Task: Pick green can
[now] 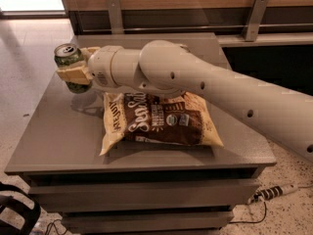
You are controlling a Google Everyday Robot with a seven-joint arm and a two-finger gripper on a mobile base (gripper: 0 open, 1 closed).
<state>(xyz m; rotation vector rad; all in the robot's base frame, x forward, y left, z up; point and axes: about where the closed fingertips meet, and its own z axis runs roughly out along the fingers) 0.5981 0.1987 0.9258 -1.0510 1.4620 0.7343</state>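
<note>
Green drink can with silver top was clamped in the tan two-finger tool, over the grey desk near its left edge, apparently just off the surface. Step: lift. Next move needed a straight rise with firm grip. Brown-and-yellow snack bag lay just right, under the white arm. Room above looked open.

The green can is held just above the table near its left edge, upright with a slight tilt. It is a small drink can, dark green, with a silver top and pull tab facing up. The gripper is clamped around its middle, and a tan finger pad crosses the front, so only the can's upper part and rounded bottom edge show.
</note>
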